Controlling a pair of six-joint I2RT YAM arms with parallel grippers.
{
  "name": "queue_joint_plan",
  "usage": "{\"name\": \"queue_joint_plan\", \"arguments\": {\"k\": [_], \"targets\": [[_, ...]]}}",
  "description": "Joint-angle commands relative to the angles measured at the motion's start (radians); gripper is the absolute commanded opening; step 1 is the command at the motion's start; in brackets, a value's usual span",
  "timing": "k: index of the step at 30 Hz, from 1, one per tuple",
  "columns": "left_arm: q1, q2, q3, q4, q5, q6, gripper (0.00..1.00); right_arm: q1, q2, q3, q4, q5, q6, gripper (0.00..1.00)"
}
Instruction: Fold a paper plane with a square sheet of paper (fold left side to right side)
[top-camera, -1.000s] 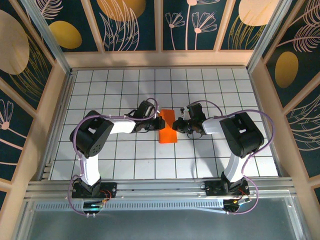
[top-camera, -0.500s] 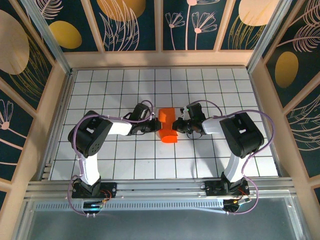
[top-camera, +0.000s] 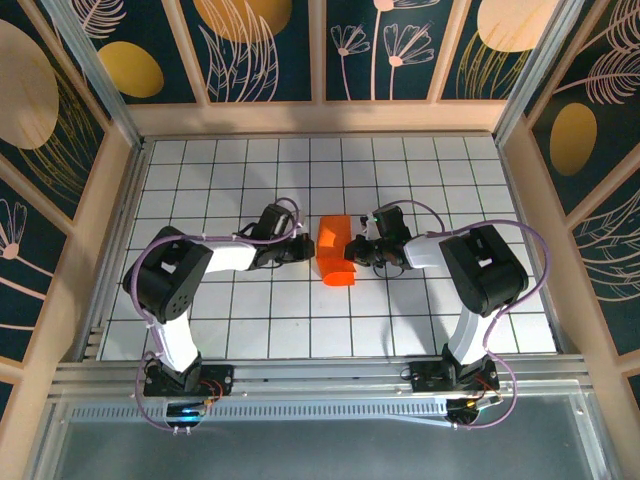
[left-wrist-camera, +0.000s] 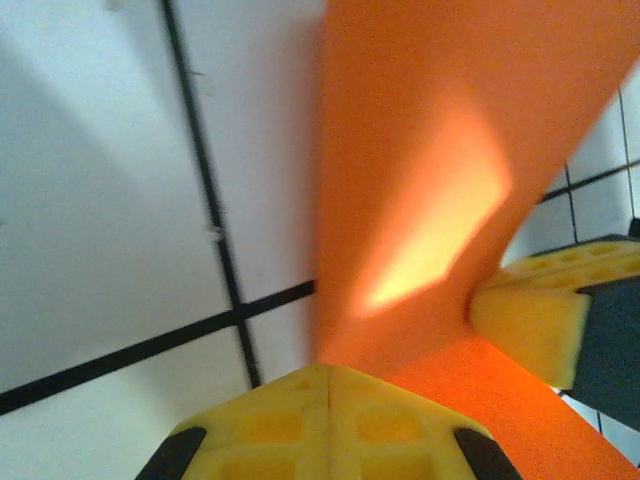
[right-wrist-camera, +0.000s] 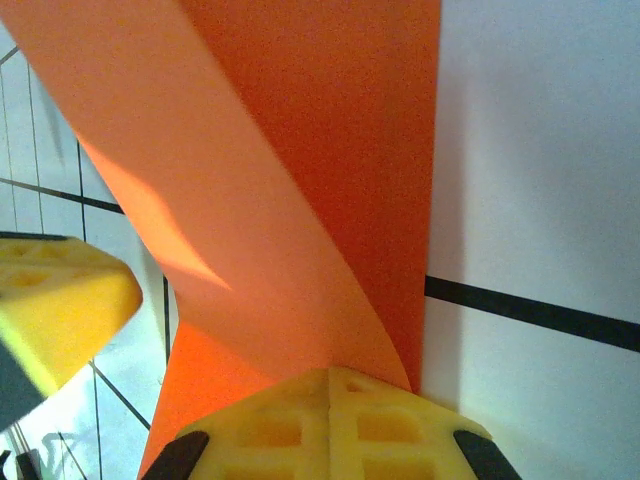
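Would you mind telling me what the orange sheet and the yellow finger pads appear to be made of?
Orange sheet: thin matte paper, likely; it curls and glows translucent. Yellow pads: probably rubber or foam, matte, with moulded square recesses.

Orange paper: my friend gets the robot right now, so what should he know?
Left end effector: shut but empty, by the square sheet of paper, just off its left edge.
Right end effector: shut on the sheet's right side.
The sheet bows up between them, near the middle of the table.
Done: right side gripped and the sheet curled over. No flat crease shows.
Left: probably press the fold, then do the later folds.
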Motion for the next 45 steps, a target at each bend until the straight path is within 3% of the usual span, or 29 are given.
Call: {"name": "queue_joint_plan", "arguments": {"k": [1, 20, 32, 45], "targets": [[-0.045, 0.034, 0.065, -0.023, 0.01, 0.028, 0.0, 0.006, 0.053, -0.043, -0.121, 0.148, -0.039, 0.0], [-0.063, 0.126, 0.101, -0.08, -0.028, 0.028, 0.0, 0.02, 0.037, -0.021, -0.121, 0.13, -0.044, 0.0], [-0.063, 0.132, 0.101, -0.092, -0.033, 0.028, 0.0, 0.023, -0.088, 0.127, -0.16, 0.053, -0.076, 0.0], [-0.063, 0.127, 0.101, -0.1, -0.037, 0.037, 0.0, 0.054, 0.093, 0.216, -0.024, 0.0, -0.037, 0.0]]}}
